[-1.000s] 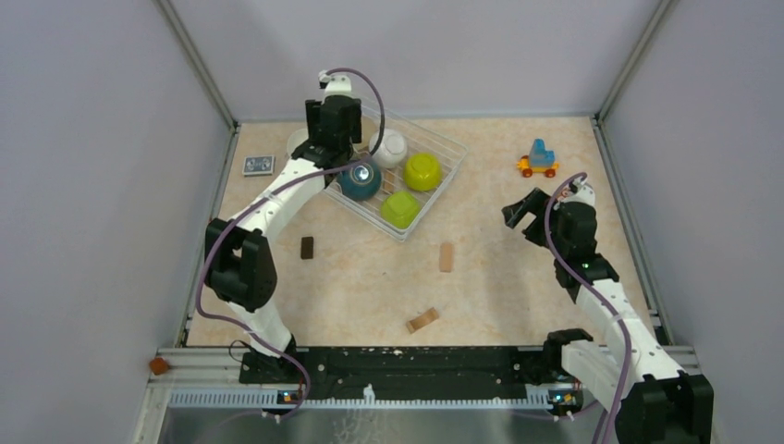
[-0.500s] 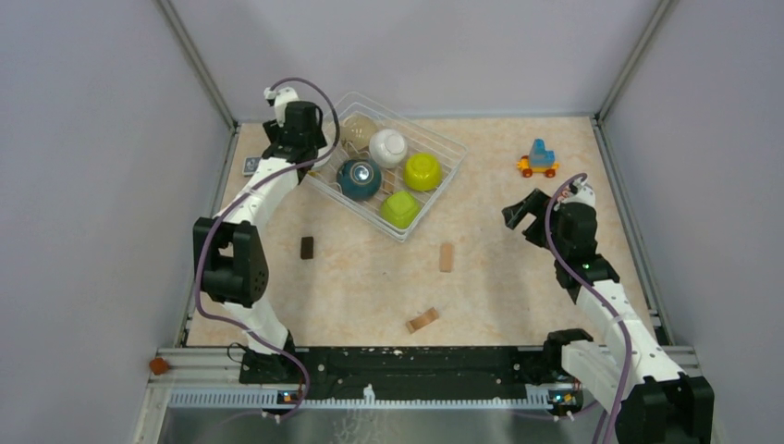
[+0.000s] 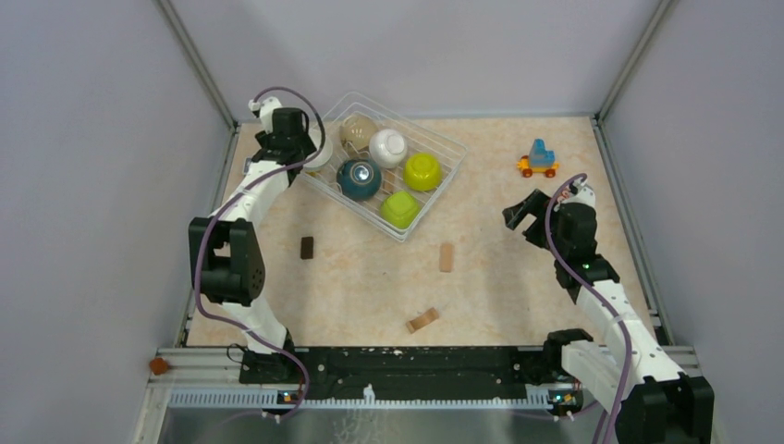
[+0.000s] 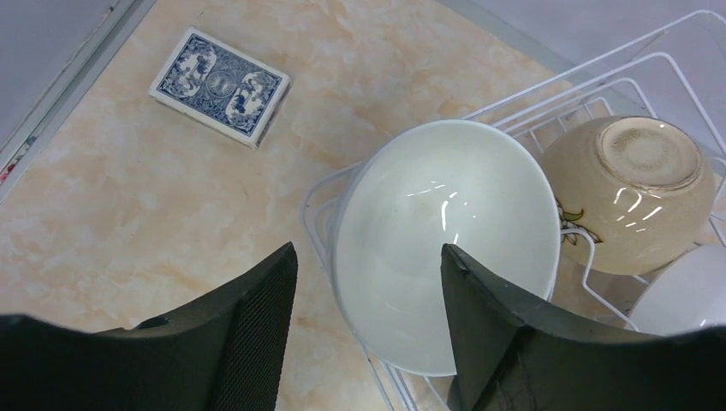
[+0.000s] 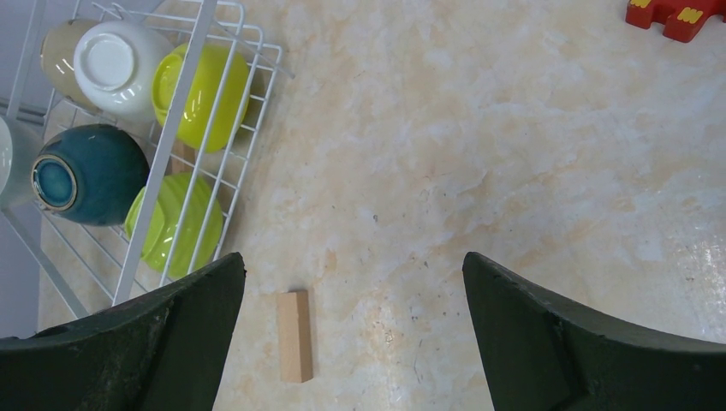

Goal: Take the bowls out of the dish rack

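Left pincer over a white bowl at the rack's corner, right arm waiting wide.

Nearest in, the right gripper [image 3: 520,215] hangs over bare table with its jaws spread wide and nothing between them, a small wooden block [image 5: 294,336] lying below it. Further out sits the dish rack [image 3: 434,196]. Two lime green bowls [image 3: 399,209] are along its near-right side, with the dark teal bowl [image 3: 359,178] beside them. An upturned white bowl [image 3: 388,146] and the beige bowl [image 4: 629,193] lie behind. At the far-left corner the left gripper [image 4: 368,253] is open, its fingers [image 4: 257,325] straddling one rim of the open-side-up white bowl [image 4: 441,214], not closed on it. A deck of cards [image 4: 219,86] lies just beyond.
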Controlling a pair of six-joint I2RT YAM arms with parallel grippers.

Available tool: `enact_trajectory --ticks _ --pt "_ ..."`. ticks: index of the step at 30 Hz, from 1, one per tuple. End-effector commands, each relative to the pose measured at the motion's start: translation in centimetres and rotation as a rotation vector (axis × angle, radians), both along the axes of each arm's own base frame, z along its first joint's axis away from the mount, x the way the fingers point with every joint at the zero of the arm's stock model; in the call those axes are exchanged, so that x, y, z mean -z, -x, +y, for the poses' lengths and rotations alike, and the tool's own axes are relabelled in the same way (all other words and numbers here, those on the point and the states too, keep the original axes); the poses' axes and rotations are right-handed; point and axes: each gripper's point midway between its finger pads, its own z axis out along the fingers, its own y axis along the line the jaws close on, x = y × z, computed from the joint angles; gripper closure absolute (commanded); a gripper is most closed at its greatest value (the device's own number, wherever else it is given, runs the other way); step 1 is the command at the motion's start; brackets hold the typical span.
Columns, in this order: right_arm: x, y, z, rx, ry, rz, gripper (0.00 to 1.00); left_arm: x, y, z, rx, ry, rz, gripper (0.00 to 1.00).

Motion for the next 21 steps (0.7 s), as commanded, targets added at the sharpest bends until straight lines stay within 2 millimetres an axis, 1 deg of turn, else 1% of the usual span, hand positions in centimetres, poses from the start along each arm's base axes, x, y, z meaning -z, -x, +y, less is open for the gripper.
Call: enact_trajectory --ticks 1,3,5,8,11,14,18,19,21 --pt "-2.8 -0.8 0.0 0.005 0.003 -0.075 0.03 0.1 -0.5 0.6 -0.031 0.035 -0.034 0.33" --pt "-2.7 -0.8 0.0 0.005 0.002 -0.072 0.03 0.6 -0.4 0.9 -0.049 0.038 -0.029 0.34" --pt "-2.7 -0.9 0.0 0.006 0.001 -0.072 0.03 1.1 -0.3 1.1 -0.055 0.042 -0.024 0.38" --pt "-2.7 -0.9 0.0 0.008 0.001 -0.071 0.03 1.5 -0.4 1.2 -0.057 0.040 -0.017 0.48" --pt "-2.7 -1.0 -0.1 0.011 0.001 -0.071 0.03 1.9 -0.6 1.2 -0.058 0.038 -0.012 0.53" --pt "-2.6 -0.9 -0.1 0.012 0.002 -0.069 0.03 2.2 -0.7 1.3 -0.060 0.037 -0.008 0.63" --pt "-2.7 -0.9 -0.1 0.013 0.000 -0.069 0.03 2.3 -0.9 1.4 -0.063 0.031 -0.009 0.65" --pt "-2.6 -0.9 -0.1 0.013 -0.002 -0.067 0.03 2.3 -1.0 1.4 -0.062 0.027 -0.009 0.69" --pt "-2.6 -0.9 0.0 0.012 -0.007 -0.067 0.03 2.1 -1.2 1.4 -0.056 0.023 -0.012 0.81"
